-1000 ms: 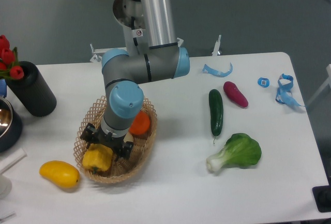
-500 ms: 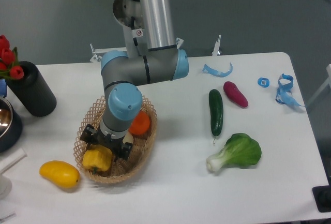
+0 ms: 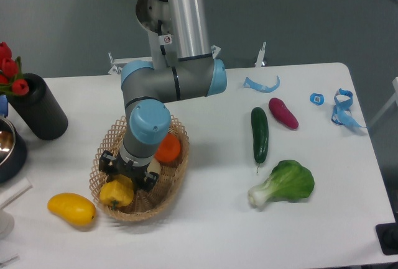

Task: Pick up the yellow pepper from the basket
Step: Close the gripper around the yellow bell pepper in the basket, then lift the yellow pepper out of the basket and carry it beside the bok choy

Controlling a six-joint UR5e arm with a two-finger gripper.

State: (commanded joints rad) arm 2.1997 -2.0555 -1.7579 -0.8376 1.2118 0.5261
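Note:
The yellow pepper (image 3: pixel 117 193) lies in the near-left part of the wicker basket (image 3: pixel 177 185) on the left of the white table. My gripper (image 3: pixel 126 177) points down into the basket, with its dark fingers by the pepper's top, only partly closed. The pepper still rests low in the basket. The pepper's stem is in view. An orange fruit (image 3: pixel 168 148) sits in the basket just right of the wrist.
A smooth yellow mango-like fruit (image 3: pixel 71 210) lies on the table left of the basket. A cucumber (image 3: pixel 259 134), a purple eggplant (image 3: pixel 283 112) and a bok choy (image 3: pixel 285 183) lie to the right. A black vase (image 3: pixel 38 115) and a dark bowl (image 3: pixel 7 148) stand at the far left.
The fingers have drawn partly closed by the pepper. The arm has barely moved.

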